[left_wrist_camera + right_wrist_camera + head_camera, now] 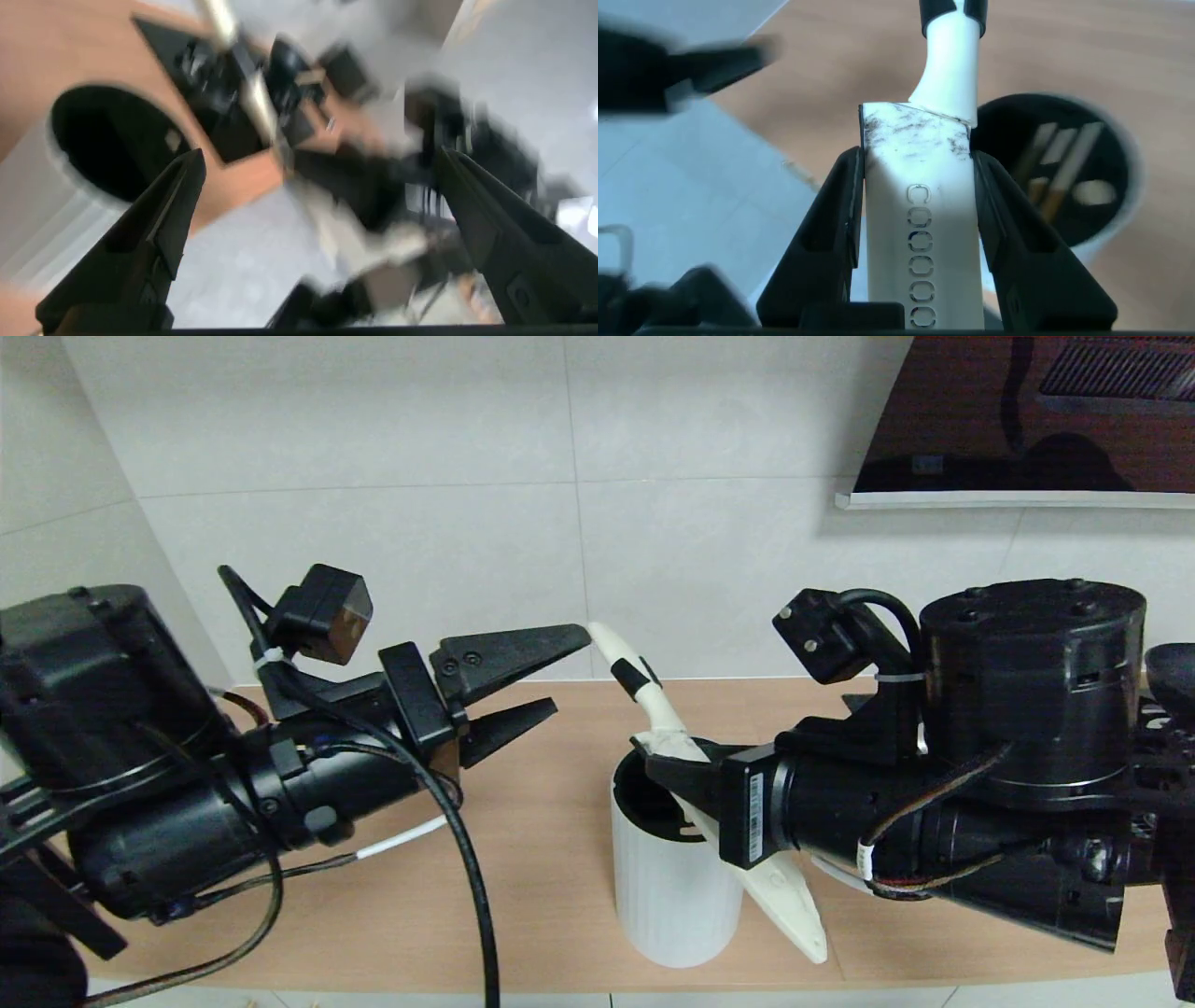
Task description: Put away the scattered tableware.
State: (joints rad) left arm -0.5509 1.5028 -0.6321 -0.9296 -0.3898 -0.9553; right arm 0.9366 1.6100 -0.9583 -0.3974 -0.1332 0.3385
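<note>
Two grippers are hanging over a wooden counter [541, 887]. On the right, the right gripper [686, 779] is clenching a white spatula [665, 709] across its slotted blade, with the jaws pressing on both long edges, as the right wrist view makes plain [917, 159]. The spatula [920, 224] is tilting. Its handle, ringed by a black band, is pointing up and toward the far left. Its blade tip is hanging low on the near right, seemingly outside the wall of a white ribbed holder [667, 896]. That holder is standing upright on the counter between the two arms, and a few sticks [1060, 163] are leaning inside its dark opening [1134, 182]. On the left, the left gripper [571, 670] is released, with fingers spread and carrying nothing, and is hovering apart from the holder. The step in hand is probably dropping the spatula into the holder. Putting it in the holder afterwards likely means raising the spatula until its low end is clearing the rim. It should then be centred over the opening, turned closer to upright, and lowered slowly on the side away from the sticks. Letting go is probably safest only once the low end is sitting well inside, since a bump on the rim could be tipping the holder over.
</note>
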